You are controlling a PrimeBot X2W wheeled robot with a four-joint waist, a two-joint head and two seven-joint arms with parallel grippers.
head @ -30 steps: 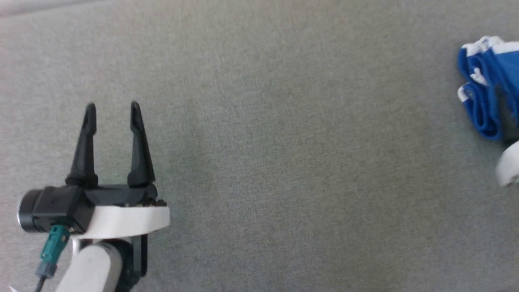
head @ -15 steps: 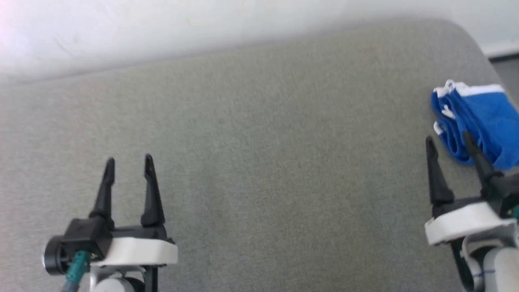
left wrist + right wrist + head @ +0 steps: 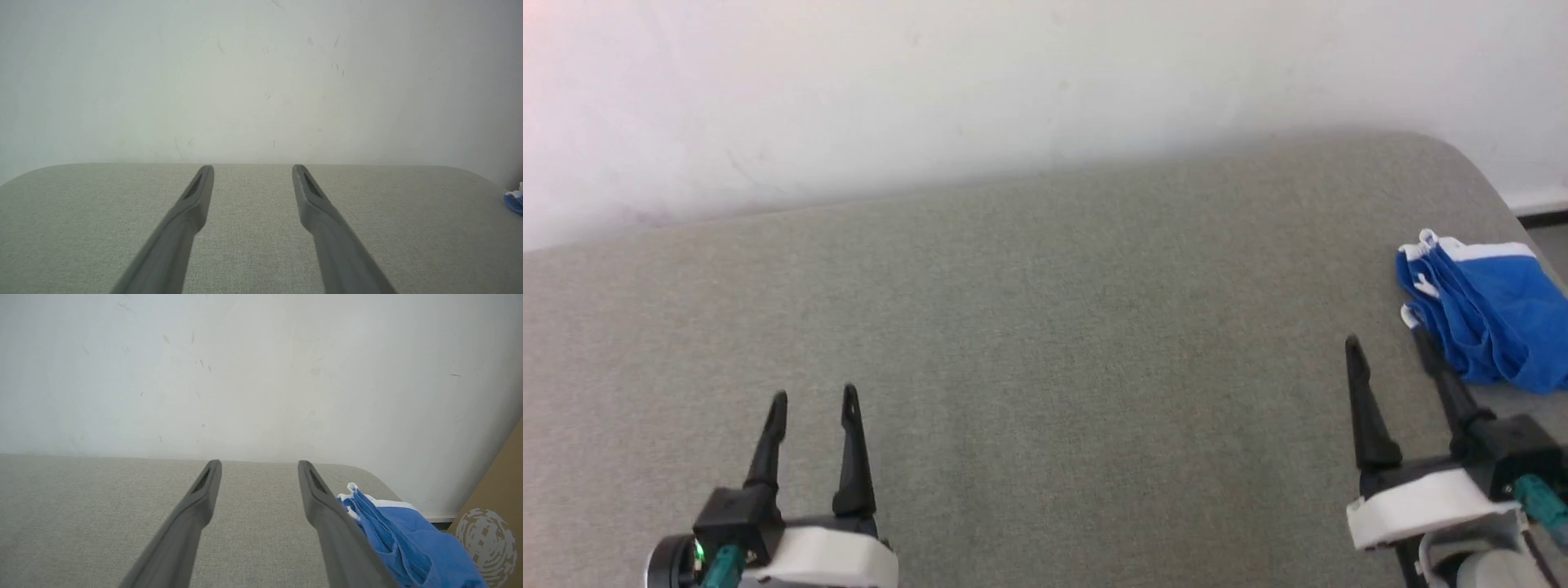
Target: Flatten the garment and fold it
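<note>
Jaws on both grippers are standing wide apart and gripping nothing. The left gripper point(image 3: 814, 394) is pointing up the head view at lower left, with bare grey surface point(image 3: 1045, 343) running from its fingers to the wall point(image 3: 1013, 90). The right gripper point(image 3: 1387, 336) is pointing the same way at lower right. The shorts point(image 3: 1490, 318) are lying crumpled in a blue heap with white trim near the surface's rounded far right corner, just beside this gripper's right finger and outside its gap. In the head view that finger's tip is overlapping the heap's near left edge, and whether it is touching the cloth I cannot tell. In the right wrist view the same finger is hiding part of the heap. Past the corner a brown box point(image 3: 494, 522) with a round white print is showing at that view's right edge, and its inside is not showing. Compared with half a second ago, the head camera is looking higher. The wall is taking up more of the picture, and both grippers and the shorts are sitting lower in it. The shorts are keeping the same bunched shape and the jaws the same spread.
</note>
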